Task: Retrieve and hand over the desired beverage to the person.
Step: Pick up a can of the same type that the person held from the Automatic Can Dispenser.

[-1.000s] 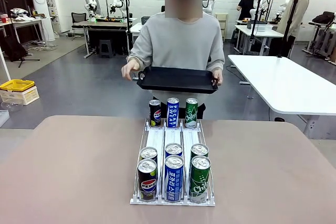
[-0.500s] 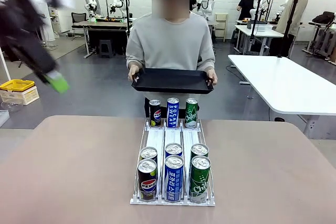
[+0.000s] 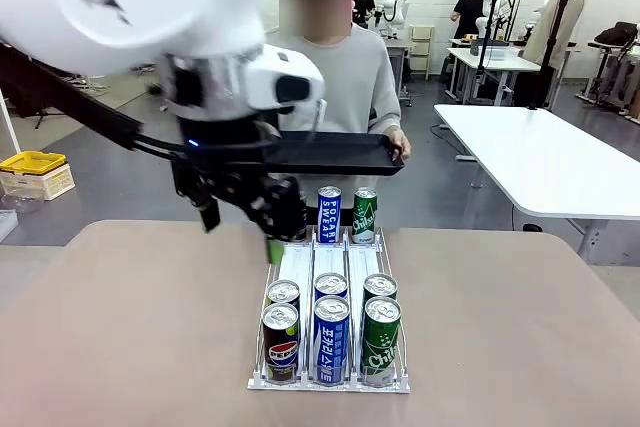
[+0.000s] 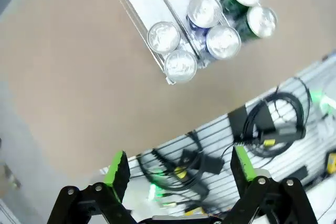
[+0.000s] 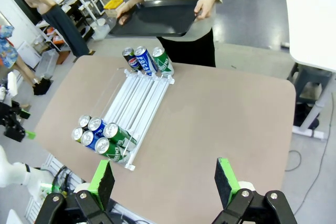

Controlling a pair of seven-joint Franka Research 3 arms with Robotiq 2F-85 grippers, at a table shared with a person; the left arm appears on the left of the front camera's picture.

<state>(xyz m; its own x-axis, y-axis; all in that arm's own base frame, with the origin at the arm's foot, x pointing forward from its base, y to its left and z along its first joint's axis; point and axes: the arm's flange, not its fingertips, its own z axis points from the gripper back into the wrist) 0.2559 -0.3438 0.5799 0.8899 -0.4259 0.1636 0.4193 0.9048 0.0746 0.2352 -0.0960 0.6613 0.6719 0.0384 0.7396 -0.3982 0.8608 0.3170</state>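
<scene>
A three-lane can rack [image 3: 330,265] stands mid-table. Its near end holds dark cola cans [image 3: 281,340], blue cans [image 3: 331,335] and green cans [image 3: 380,335], two deep in each lane. At the far end stand a blue can [image 3: 329,211] and a green can [image 3: 365,212]. My left gripper [image 3: 250,219] hangs open above the rack's far left end and hides the can there. In the left wrist view its fingers [image 4: 118,167] are spread, with the near cans [image 4: 205,30] far below. The person [image 3: 345,77] in a grey top holds a black tray [image 3: 350,152] beyond the table. My right gripper [image 5: 164,181] is open, high over the table.
The brown table [image 3: 130,327] stretches wide on both sides of the rack. A white table [image 3: 540,157] stands to the right behind it. Cables and a slotted rail [image 4: 262,129] lie beyond the table's near edge. People and other tables are far back.
My left arm has swung in from the upper left and now hangs over the rack's far left end. The person still stands in about the same place with the tray.
</scene>
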